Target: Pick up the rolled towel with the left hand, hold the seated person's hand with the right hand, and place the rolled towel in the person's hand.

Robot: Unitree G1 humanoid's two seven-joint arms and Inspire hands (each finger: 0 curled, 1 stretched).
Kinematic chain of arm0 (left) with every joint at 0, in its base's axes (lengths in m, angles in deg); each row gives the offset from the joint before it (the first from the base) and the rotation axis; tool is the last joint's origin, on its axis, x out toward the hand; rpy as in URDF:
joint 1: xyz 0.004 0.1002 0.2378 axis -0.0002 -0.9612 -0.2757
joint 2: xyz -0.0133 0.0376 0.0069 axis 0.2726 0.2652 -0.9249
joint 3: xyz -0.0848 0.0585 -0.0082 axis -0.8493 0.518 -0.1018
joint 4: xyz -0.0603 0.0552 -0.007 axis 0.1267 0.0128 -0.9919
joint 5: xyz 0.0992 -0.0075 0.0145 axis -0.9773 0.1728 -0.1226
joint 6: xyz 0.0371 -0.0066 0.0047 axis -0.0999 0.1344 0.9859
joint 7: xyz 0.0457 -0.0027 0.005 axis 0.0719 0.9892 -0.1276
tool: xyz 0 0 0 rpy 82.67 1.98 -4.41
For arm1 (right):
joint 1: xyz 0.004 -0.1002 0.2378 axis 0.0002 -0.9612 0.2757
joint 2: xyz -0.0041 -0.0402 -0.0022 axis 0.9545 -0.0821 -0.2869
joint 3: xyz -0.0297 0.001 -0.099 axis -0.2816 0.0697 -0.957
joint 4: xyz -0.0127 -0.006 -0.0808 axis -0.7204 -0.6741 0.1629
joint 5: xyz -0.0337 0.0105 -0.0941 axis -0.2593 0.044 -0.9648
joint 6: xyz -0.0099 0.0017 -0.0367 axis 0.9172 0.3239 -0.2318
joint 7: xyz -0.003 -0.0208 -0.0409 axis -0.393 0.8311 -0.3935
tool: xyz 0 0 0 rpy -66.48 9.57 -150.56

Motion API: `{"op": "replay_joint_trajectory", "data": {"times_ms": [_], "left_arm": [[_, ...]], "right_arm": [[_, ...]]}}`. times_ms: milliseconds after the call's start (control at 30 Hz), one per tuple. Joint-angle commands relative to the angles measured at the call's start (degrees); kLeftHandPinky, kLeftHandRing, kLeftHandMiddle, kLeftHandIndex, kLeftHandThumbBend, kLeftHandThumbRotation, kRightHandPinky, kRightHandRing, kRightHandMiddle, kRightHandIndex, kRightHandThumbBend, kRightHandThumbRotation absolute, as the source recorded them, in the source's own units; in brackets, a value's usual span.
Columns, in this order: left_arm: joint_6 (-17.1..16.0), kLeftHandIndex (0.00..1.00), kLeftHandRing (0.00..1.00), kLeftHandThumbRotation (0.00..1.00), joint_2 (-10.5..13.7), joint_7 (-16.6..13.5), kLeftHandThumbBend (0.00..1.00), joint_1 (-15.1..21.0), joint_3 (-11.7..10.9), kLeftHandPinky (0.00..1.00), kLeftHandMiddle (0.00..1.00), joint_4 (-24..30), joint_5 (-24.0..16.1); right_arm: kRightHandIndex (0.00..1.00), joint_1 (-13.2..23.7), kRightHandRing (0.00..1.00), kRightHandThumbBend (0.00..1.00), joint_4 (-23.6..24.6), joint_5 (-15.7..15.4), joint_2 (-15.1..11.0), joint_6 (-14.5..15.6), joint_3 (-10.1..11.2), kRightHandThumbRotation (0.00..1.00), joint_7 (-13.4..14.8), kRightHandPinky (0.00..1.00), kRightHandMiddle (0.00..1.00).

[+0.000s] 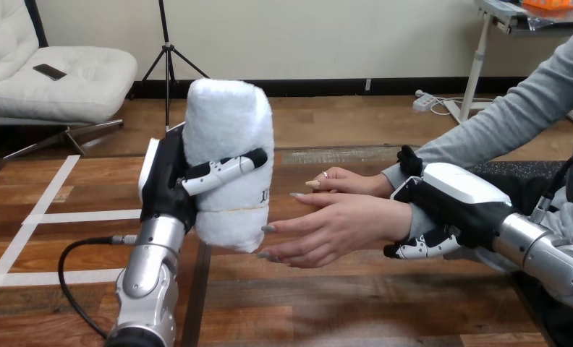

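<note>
Pickup's done: left hand [169, 181] is curled round the fluffy white rolled towel [229, 119], held upright just at 9 o'clock of the person's open hand [334, 225]. The right hand [453, 202] clasps their wrist [403, 217]. Only the placing's left, I reckon.

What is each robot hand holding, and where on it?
Left hand grips the towel round its middle, upright. Right hand clasps the person's wrist.

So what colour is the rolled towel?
White; the rolled towel shows best in the head view, gripped by the left hand.
</note>
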Motion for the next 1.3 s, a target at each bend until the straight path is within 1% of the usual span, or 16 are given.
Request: {"op": "replay_joint_trajectory", "data": {"times_ms": [0, 167, 333, 500, 667, 967, 1267], "left_arm": [[-2.28, 0.41, 0.35, 0.00, -0.66, 0.02, 0.65, 5.54, -0.61, 0.32, 0.40, 0.21, 0.23], [-2.46, 0.40, 0.34, 0.00, -1.25, -0.10, 0.65, 5.48, -0.66, 0.31, 0.39, 0.33, 0.33], [-2.61, 0.40, 0.34, 0.00, -1.98, 0.12, 0.65, 5.24, -0.80, 0.31, 0.39, 0.65, 0.65], [-2.90, 0.40, 0.34, 0.00, -2.52, 0.30, 0.65, 5.08, -0.76, 0.31, 0.39, 0.84, 0.67], [-3.19, 0.40, 0.34, 0.00, -2.94, 0.11, 0.65, 4.83, -0.55, 0.31, 0.39, 1.14, 0.38], [-3.13, 0.40, 0.34, 0.00, -4.17, 1.77, 0.65, 4.42, -1.07, 0.30, 0.39, 1.55, 1.62], [-3.49, 0.40, 0.34, 0.00, -5.27, 1.97, 0.66, 3.84, -0.97, 0.30, 0.39, 2.17, 1.79]], "right_arm": [[0.27, 3.50, 0.21, 0.50, 3.77, 2.30, 0.61, -1.59, 2.87, 0.16, 0.91, 0.18, 0.27], [0.28, 3.61, 0.22, 0.50, 3.95, 2.12, 0.64, -1.46, 2.71, 0.16, 1.11, 0.18, 0.28], [0.31, 3.65, 0.23, 0.50, 4.68, 2.40, 0.78, -0.43, 2.74, 0.17, 0.26, 0.19, 0.29], [0.31, 3.68, 0.24, 0.50, 5.15, 2.51, 0.91, 0.00, 2.75, 0.18, 0.17, 0.20, 0.30], [0.30, 3.81, 0.23, 0.50, 5.34, 2.64, 1.06, 0.07, 2.72, 0.18, 0.31, 0.19, 0.29], [0.28, 4.16, 0.22, 0.51, 5.43, 2.81, 1.24, -0.03, 2.59, 0.17, 0.35, 0.18, 0.27], [0.27, 4.48, 0.21, 0.51, 5.63, 3.03, 1.49, 0.24, 2.65, 0.16, 0.02, 0.17, 0.26]]}}
